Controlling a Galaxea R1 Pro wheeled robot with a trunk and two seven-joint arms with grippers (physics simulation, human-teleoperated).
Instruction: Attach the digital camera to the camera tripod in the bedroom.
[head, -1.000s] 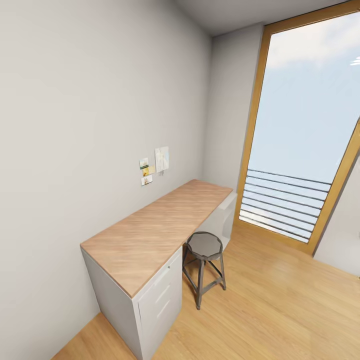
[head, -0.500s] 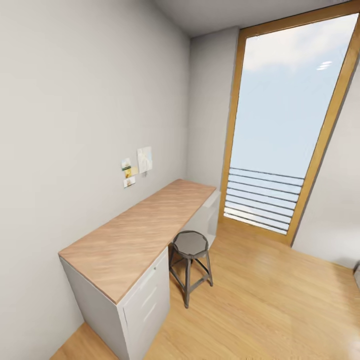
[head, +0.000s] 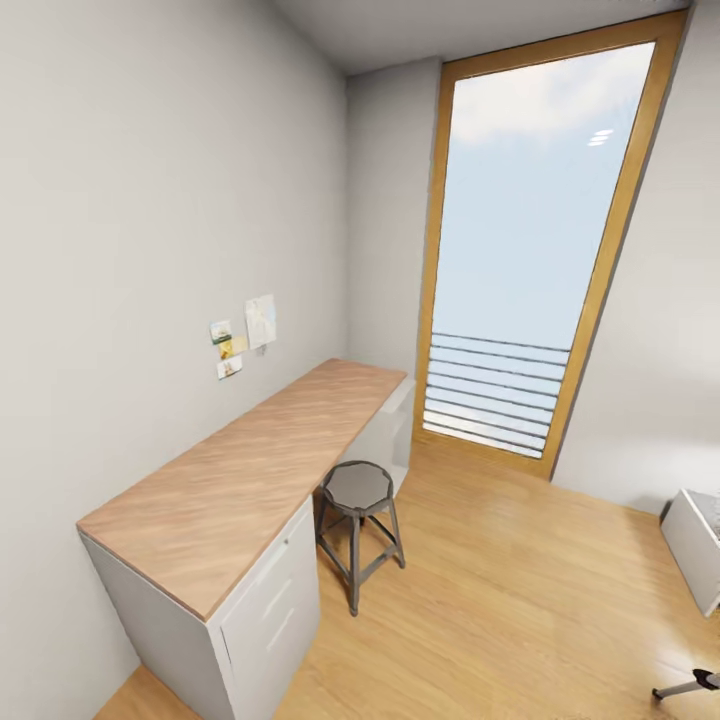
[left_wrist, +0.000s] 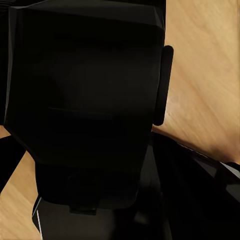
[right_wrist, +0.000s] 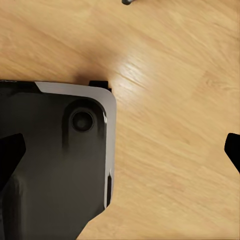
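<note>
One silver leg end of the tripod (head: 690, 686), black-footed, lies on the floor (head: 520, 600) at the lower right edge of the head view, near the corner of a grey bed (head: 697, 545). Where the camera is cannot be told.

The floor is light wood planks. The bedroom (head: 385, 200) has pale grey walls and a tall wood-framed window (head: 520, 250) with horizontal bars low down. A long wooden desk (head: 250, 470) on white drawers runs along the left wall, under a few small notes (head: 243, 335). A grey stool (head: 357, 492) stands just beside the desk.

The right gripper (right_wrist: 122, 152) is released, fingertips wide apart above the floor and the robot's black base (right_wrist: 50, 165). A black bulk (left_wrist: 85, 100) blocks the left wrist view; whether the left gripper is released or clenched cannot be told.
</note>
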